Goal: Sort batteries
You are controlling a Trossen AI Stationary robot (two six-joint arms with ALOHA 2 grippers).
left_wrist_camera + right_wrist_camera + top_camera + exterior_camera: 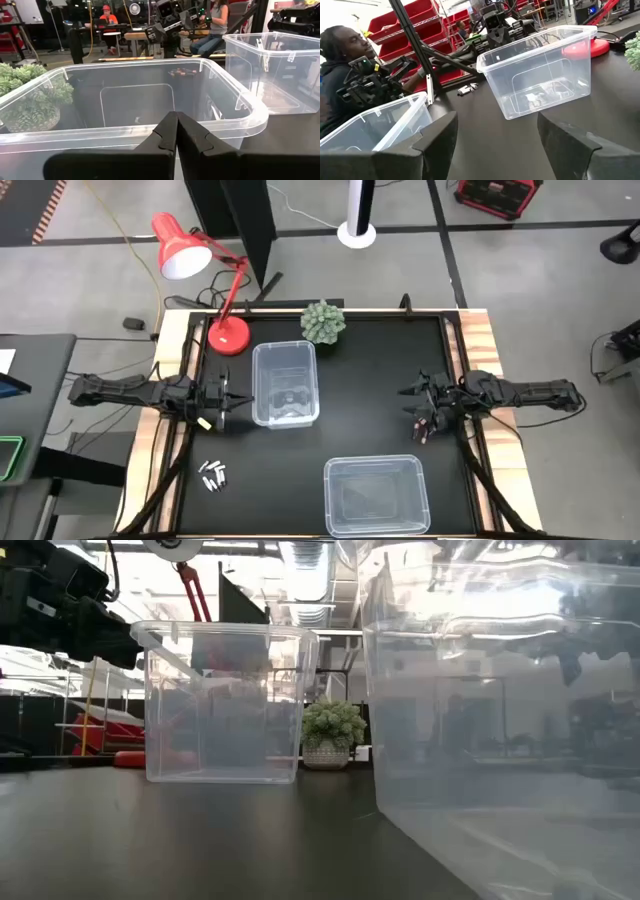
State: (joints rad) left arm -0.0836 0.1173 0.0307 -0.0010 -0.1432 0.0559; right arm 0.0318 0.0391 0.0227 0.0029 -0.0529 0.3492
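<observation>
Batteries (212, 474) lie clustered at about eight o'clock on your desk (370, 390), unsorted, outside both clear bins (285, 383). Left end effector (232, 402), closed and empty, sits beside the nearer-to-lamp bin; right end effector (424, 425) waits open at three o'clock.

One bin (285, 383) is placed near the table's (370, 370) middle, with a plant (323, 322) behind it and a lamp (226, 333) at its left. A second bin (376, 496) is set at the front edge. What seem to be batteries (212, 474) are grouped at the front left.
</observation>
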